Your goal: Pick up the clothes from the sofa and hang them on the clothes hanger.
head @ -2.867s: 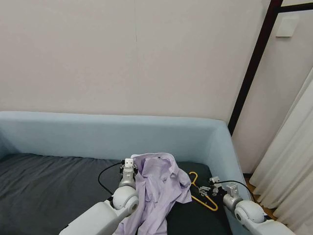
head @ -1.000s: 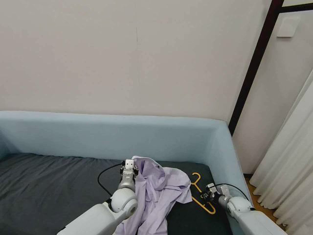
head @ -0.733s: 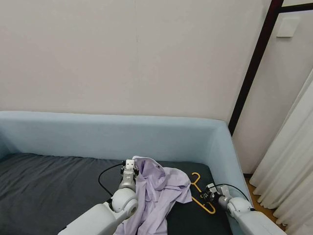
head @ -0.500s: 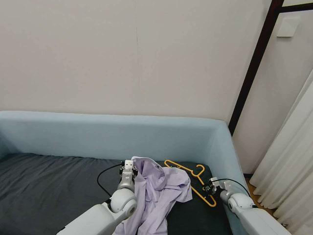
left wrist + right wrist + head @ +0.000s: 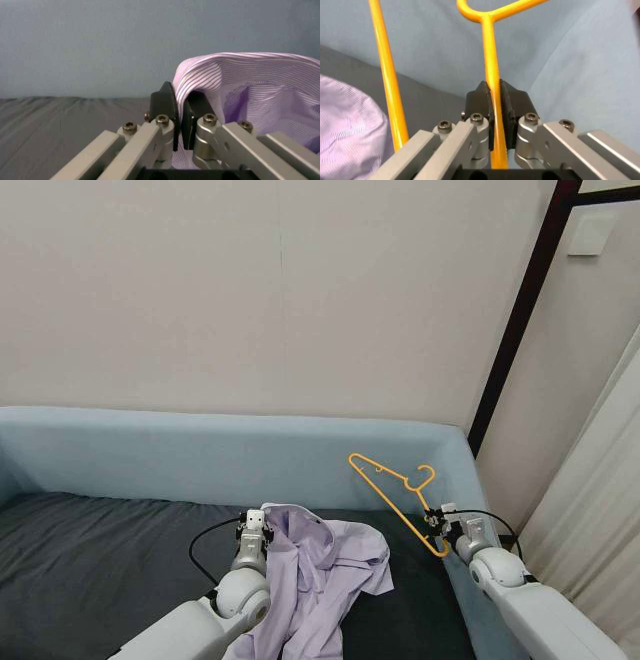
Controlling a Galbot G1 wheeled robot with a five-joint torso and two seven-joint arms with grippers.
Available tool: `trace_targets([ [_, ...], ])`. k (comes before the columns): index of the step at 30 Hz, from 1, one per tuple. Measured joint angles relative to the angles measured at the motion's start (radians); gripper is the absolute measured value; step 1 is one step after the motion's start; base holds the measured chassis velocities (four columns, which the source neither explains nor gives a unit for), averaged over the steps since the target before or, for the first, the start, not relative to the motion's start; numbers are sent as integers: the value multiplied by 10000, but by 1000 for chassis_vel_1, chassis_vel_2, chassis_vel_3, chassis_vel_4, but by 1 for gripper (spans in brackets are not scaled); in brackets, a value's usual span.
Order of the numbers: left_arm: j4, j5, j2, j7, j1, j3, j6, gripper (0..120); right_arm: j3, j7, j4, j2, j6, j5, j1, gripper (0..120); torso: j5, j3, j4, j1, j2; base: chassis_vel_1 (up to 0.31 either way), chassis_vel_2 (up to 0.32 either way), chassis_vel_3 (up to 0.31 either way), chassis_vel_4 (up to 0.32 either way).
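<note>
Orange hanger (image 5: 490, 67) up in the air, purple shirt (image 5: 330, 565) pinched down on the sofa (image 5: 200, 460)

Right gripper (image 5: 437, 523) has its jaws clamped tight on one wire of the hanger, holding it tilted off the seat in front of the light blue backrest, near the sofa's right corner. Left gripper (image 5: 252, 525) sits low over the dark grey seat cushion (image 5: 90, 550), jaws nearly closed with a fold of the striped shirt squeezed between them. Rest of the shirt lies crumpled on the cushion between the two arms, apart from the hanger.
</note>
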Motion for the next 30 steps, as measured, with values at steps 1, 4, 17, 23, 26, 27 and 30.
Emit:
trace_targets([
  [1, -22, -29, 35, 3, -55, 27, 14, 0, 39, 146, 375, -170, 78, -216, -244, 4, 1, 0, -1, -1, 0, 0, 0, 0, 0],
  [4, -135, -254, 129, 2, -304, 151, 145, 0, 340, 645, 1673, -763, 757, -1608, -1451, 4, 2, 0, 2, 0, 0, 0, 0, 0, 0],
  [17, -877, -732, 903, -140, -359, 113, 559, 0, 417, 1753, 3708, -785, 2035, -4539, -3479, 4, 0, -1, 11, 0, 0, 0, 0, 0, 0],
  [23, -909, -772, 882, -163, -472, 231, 618, 0, 592, 2012, 3749, -585, 2650, -5861, -4180, 4, -1, -1, -1, 0, 1, 0, 0, 0, 0],
  [26, -914, -807, 873, -184, -536, 294, 633, 0, 627, 2095, 3727, -500, 2874, -6337, -4428, 4, 1, 0, 1, 0, 0, 0, 0, 0, 0],
  [27, -916, -824, 872, -185, -567, 329, 642, 0, 630, 2110, 3723, -462, 2937, -6509, -4501, 4, 0, -1, 1, -1, 0, 0, 0, 0, 0],
  [30, -931, -846, 871, -188, -615, 385, 657, 0, 622, 2154, 3671, -386, 3026, -6814, -4584, 4, 0, 0, 3, -1, 1, 0, 0, 0, 0],
])
